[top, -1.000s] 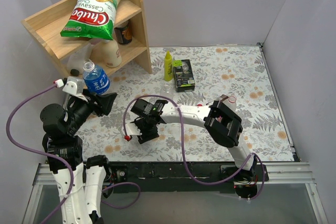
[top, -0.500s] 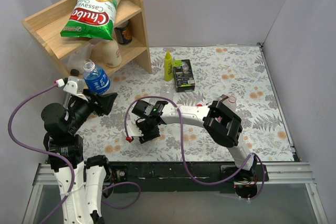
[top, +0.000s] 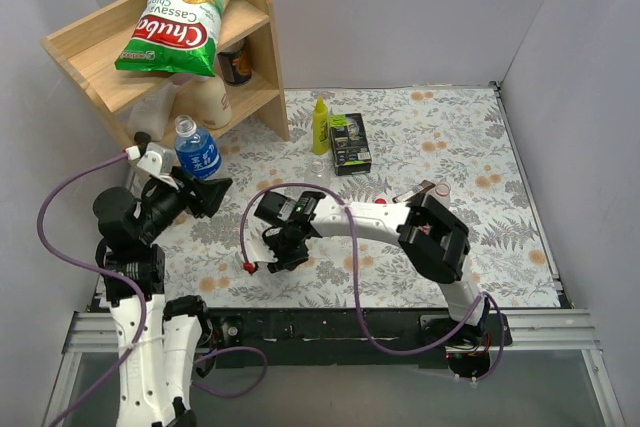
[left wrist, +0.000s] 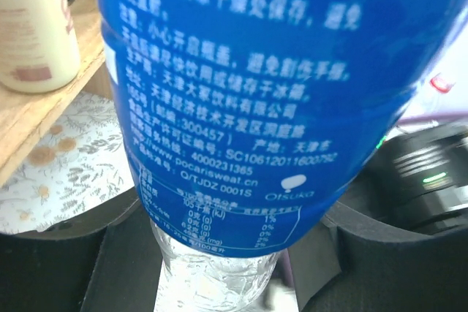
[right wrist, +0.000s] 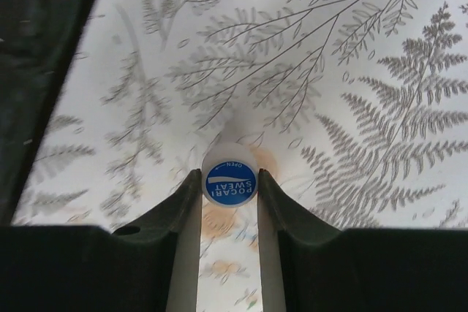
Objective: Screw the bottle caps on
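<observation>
My left gripper (top: pixel 196 190) is shut on the blue-labelled bottle (top: pixel 199 154) and holds it upright above the table's left side. In the left wrist view the bottle (left wrist: pixel 241 93) fills the frame, its clear base between my fingers (left wrist: pixel 66 268). My right gripper (top: pixel 281 245) points down at the flowered cloth. In the right wrist view it (right wrist: pixel 229 180) is shut on a blue-topped cap (right wrist: pixel 229 183) just off the cloth, a fingertip touching each side. A small red cable plug sits just left of the right gripper.
A wooden shelf (top: pixel 255 67) stands at the back left with a chips bag (top: pixel 178 19) on top and a cream-white bottle (top: pixel 211 102) inside. A yellow squeeze bottle (top: pixel 320 125) and a black box (top: pixel 350 142) stand mid-table. Purple cables loop near both arms.
My left arm has carried the blue-labelled bottle to the right and raised it more upright. My right gripper has shifted slightly down toward the near edge, staying low over the cloth.
</observation>
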Robot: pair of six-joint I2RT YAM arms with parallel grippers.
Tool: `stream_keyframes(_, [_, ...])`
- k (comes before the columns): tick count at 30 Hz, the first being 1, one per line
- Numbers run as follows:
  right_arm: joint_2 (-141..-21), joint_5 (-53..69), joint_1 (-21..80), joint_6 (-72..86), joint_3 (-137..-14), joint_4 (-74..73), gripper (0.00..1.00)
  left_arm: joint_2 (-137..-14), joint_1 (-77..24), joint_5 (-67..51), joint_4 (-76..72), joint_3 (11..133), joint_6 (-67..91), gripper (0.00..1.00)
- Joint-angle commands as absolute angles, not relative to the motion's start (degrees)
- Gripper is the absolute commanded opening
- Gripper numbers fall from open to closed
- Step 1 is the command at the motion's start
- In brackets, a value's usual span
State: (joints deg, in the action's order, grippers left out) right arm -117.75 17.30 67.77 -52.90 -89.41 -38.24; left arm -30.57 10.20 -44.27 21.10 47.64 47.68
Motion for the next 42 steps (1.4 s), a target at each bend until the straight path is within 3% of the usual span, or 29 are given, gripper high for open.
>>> stream_keyframes(1, [-102.86,22.93,64.79,-49.75,-89.38,-49.01,0.2,-36.02,7.83,-48.59,11.25,45.44,39.59,0.01])
stream_keyframes(8, [-81.4,23.64,57.23,-38.6,-93.07,-54.84,0.17,-35.96,4.67,-61.52,13.35,35.1,21.84,0.0])
stream_keyframes(13, [-74.81,22.76,55.37,-39.02,-96.24,-54.14,0.18,-29.9,-8.15,-56.0,17.14,25.5,12.22,0.0])
stream_keyframes(17, [-75.76,25.22,55.37,-43.76,-97.81,-54.49,0.21,-31.62,-18.18,-49.49,14.78,22.59,11.34,0.0])
stream_keyframes(23, [-84.54,27.5,55.46,-45.52,-107.3,-60.36,0.2,-37.09,-23.2,-49.83,13.8,22.59,10.64,0.0])
stream_keyframes(27, [-85.61,27.51,55.81,-44.47,-106.01,-60.91,0.19,-39.89,-28.73,-48.08,12.31,21.27,10.54,0.0])
stream_keyframes(34, [-84.73,27.42,57.57,-43.95,-104.24,-61.96,0.2,-46.49,-29.18,-49.31,3.45,19.87,16.34,0.0])
stream_keyframes(42, [-85.87,29.27,58.1,-44.56,-101.87,-61.61,0.21,-45.44,-29.44,-49.48,-2.99,16.79,19.69,0.0])
